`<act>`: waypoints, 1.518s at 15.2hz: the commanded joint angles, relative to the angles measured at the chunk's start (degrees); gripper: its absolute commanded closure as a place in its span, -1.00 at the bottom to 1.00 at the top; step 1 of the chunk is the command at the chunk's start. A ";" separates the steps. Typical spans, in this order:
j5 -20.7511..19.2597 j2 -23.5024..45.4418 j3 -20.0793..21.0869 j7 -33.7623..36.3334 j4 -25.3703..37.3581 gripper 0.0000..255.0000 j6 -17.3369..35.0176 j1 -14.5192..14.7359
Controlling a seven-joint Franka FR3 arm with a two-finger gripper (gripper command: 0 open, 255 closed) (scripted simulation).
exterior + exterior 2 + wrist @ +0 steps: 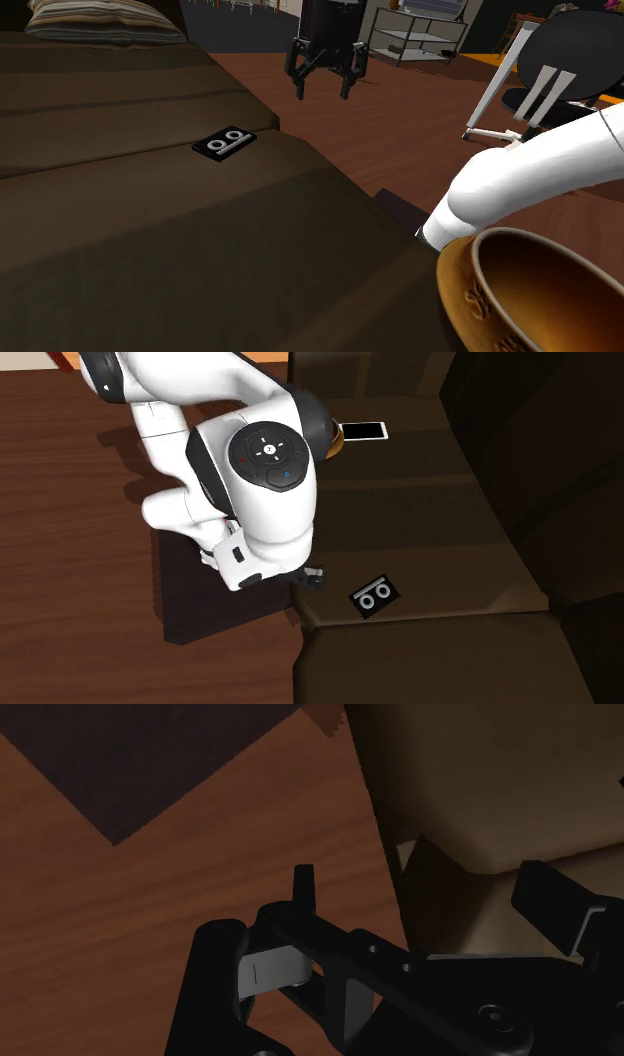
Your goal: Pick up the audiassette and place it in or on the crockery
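The audio cassette (225,142) is black with two white reels and lies flat on the brown sofa seat (120,200), close to its front edge; the second exterior view shows the cassette (375,596) from above. My black gripper (325,78) hangs open and empty over the wooden floor, just beyond the sofa's edge and to the shoulder view's right of the cassette. In the wrist view the gripper (425,894) points down at the floor beside the sofa's edge, fingers apart. The crockery, a brown bowl (520,290), stands at the shoulder view's lower right on the sofa.
A striped pillow (100,20) lies at the sofa's far end. A flat white device (365,430) rests on the seat near the bowl (337,442). A dark rug (200,602) covers the floor under the arm. A shelf unit (415,35) and an office chair (560,70) stand further off.
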 commanded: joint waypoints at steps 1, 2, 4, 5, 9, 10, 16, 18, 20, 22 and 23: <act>0.54 3.38 3.15 6.13 3.22 -1.00 0.90 -1.24; 0.51 5.18 4.67 9.01 4.92 -1.00 1.35 -1.90; 0.00 9.07 7.81 14.88 8.59 -1.00 2.17 -3.34; -0.51 11.16 9.41 17.89 10.55 -1.00 2.54 -4.06; -4.69 20.87 15.98 30.67 19.38 -1.00 3.49 -6.67; -6.37 23.71 17.59 34.09 21.85 -1.00 3.53 -7.06; -11.65 31.34 20.74 42.99 26.08 -1.00 5.38 -6.72; -11.49 31.12 20.67 42.88 24.36 -1.00 6.96 -6.76; -11.39 30.99 20.62 42.81 22.70 -1.00 8.52 -6.79; -11.37 30.95 20.61 42.79 22.23 -1.00 8.97 -6.79; -11.37 30.96 20.61 42.79 22.24 -1.00 8.97 -6.79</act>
